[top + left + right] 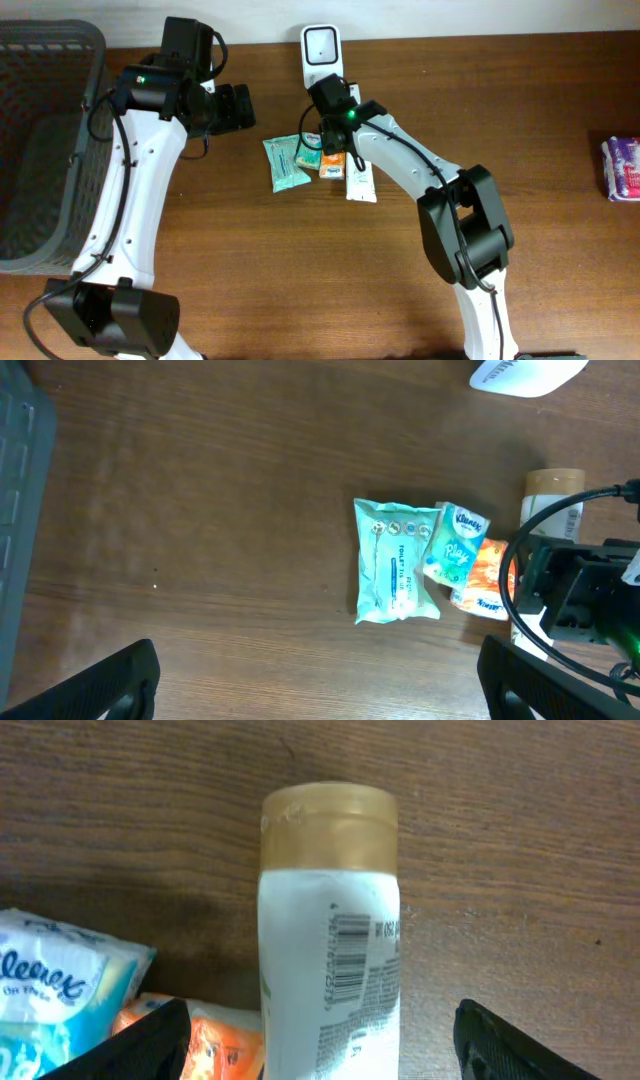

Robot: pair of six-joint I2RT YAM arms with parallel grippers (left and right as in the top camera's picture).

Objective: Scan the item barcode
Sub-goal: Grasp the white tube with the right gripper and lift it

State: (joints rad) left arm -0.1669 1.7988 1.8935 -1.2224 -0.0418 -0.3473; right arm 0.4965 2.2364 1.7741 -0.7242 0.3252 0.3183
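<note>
White bottle (pixel 330 970) is lying flat mid-worktop (pixel 560 250), tan cap (pixel 328 825) toward the far edge where the white scanner (pixel 322 48) is sitting. Barcode (pixel 350 970) is facing up. Right gripper (pixel 320 1020) is hovering over the bottle, fingers spread wide either side, not touching. Orange packet (pixel 225 1045) is lying just beside the bottle. Left gripper (pixel 318 660) is hanging wide and empty near the teal wipes (pixel 395 560).

Dark brown wooden table (pixel 300 290) under soft even light, a pale wall (pixel 450 15) along its far edge.
</note>
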